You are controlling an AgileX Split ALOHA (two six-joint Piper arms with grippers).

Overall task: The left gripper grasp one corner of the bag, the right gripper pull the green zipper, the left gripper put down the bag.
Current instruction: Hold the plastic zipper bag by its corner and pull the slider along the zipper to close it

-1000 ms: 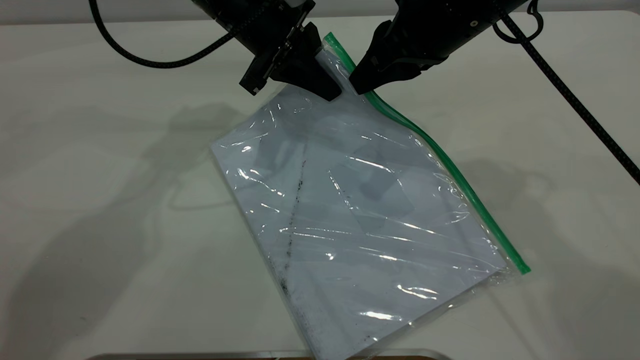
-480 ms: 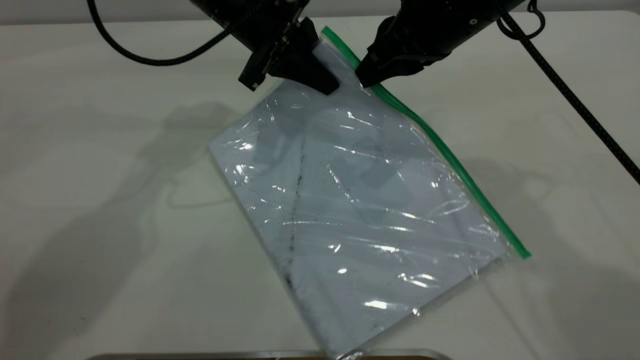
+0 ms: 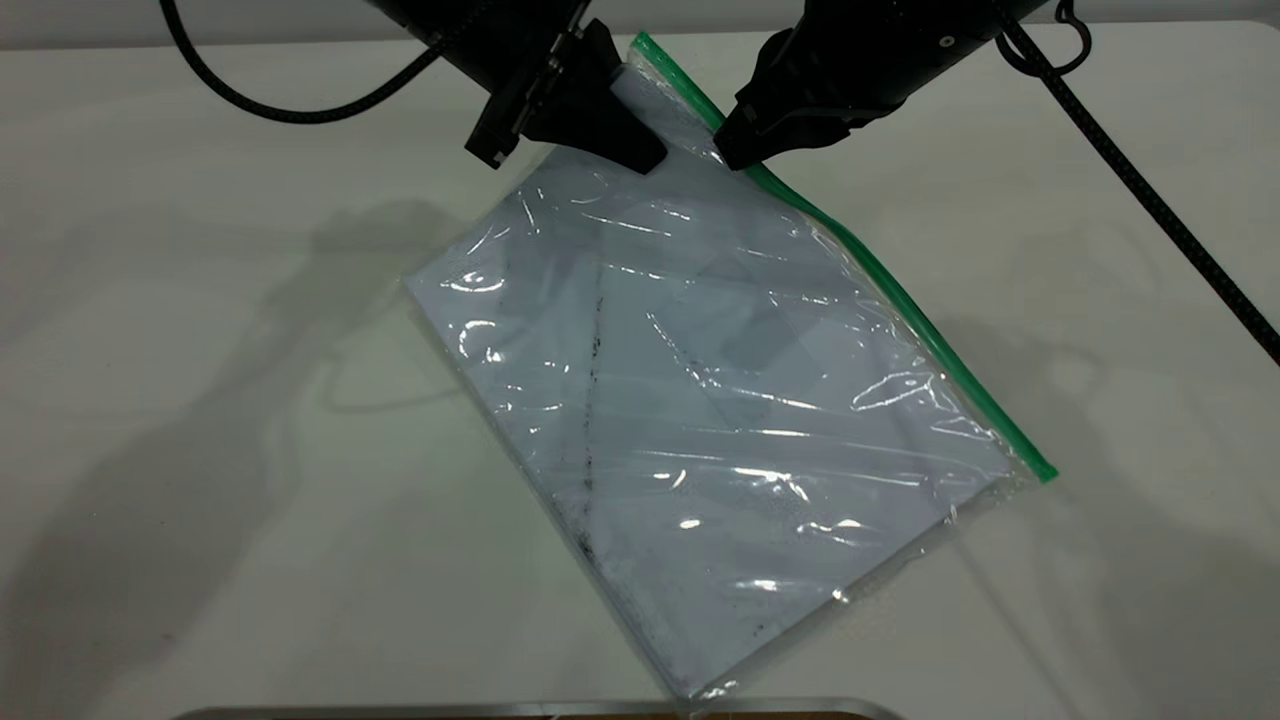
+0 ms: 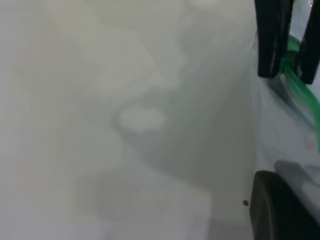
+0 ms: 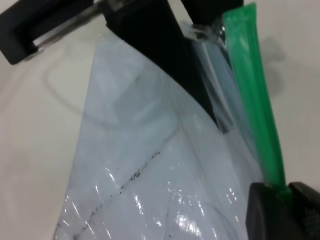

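The bag (image 3: pixel 700 400) is a clear pouch with white sheets and a dark smudge line. It hangs tilted from its far corner, its low end near the table's front edge. My left gripper (image 3: pixel 650 160) is shut on that far corner; one of its fingers (image 4: pixel 280 210) shows in the left wrist view. The green zipper (image 3: pixel 900 300) runs along the bag's right edge. My right gripper (image 3: pixel 728 158) is shut on the green zipper close to the left gripper. In the right wrist view the green zipper (image 5: pixel 250 75) passes between the right gripper (image 5: pixel 286 200) fingers, next to the bag (image 5: pixel 150 175).
The white table (image 3: pixel 200 400) lies under the bag. A black braided cable (image 3: pixel 1150 210) slants down the right side, and another cable (image 3: pixel 280 105) loops at the upper left. A metal strip (image 3: pixel 500 712) runs along the front edge.
The left gripper has moved up and to the left with the bag's corner, and the bag has lifted and shifted with it. The right gripper has closed on the green zipper.
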